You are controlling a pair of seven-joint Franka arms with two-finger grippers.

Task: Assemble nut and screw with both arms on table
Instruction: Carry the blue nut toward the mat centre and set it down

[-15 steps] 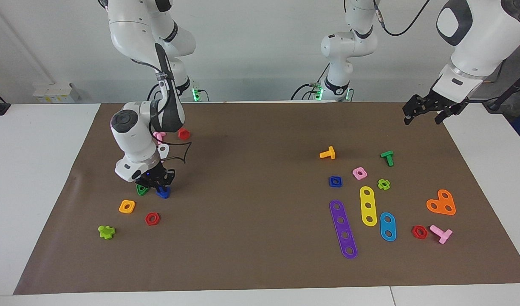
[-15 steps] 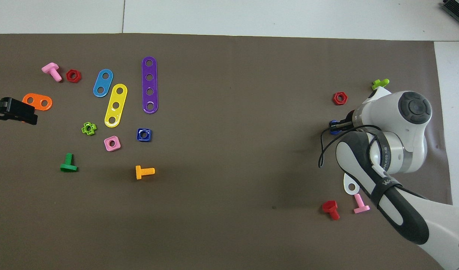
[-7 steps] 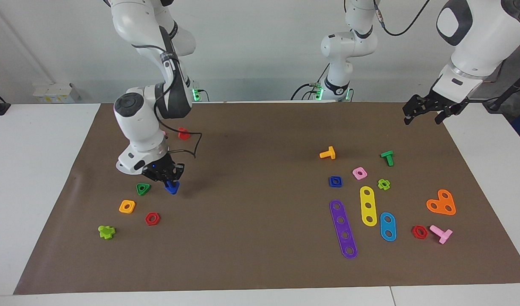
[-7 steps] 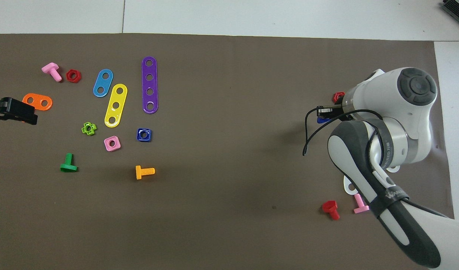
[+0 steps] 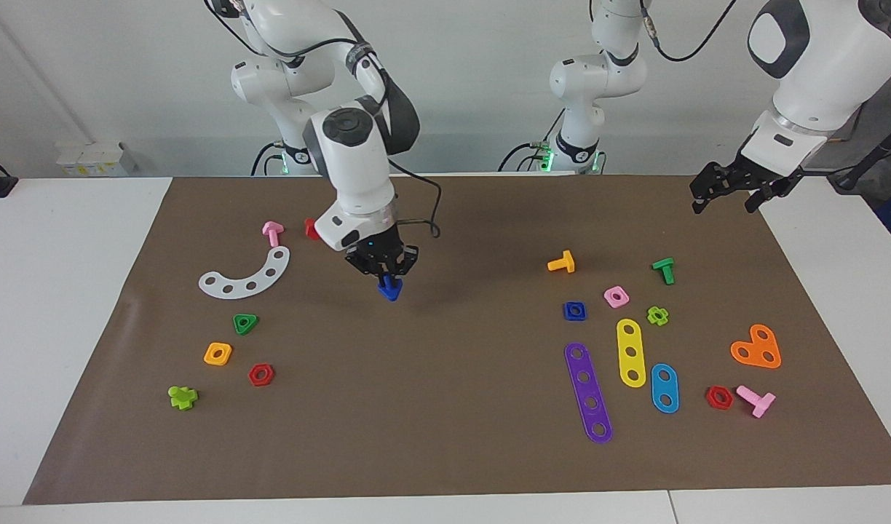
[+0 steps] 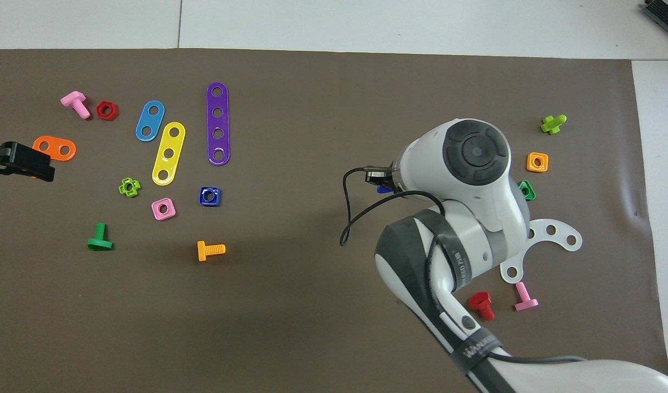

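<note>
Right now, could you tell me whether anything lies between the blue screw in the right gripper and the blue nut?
Nothing visible does. The right gripper, shut on the screw, is up over bare mat. The stretch toward the nut is bare; the orange screw lies nearer to the robots, off that line.

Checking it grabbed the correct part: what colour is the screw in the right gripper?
Blue screw, clearest in the facing view.

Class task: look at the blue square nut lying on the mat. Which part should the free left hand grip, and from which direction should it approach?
The blue square nut lies flat with its hole facing up, apart from the pink nut beside it. The left hand, open, would probably best come straight down and pinch two opposite flat outer sides, leaving the hole free for the screw held by the right hand.
</note>
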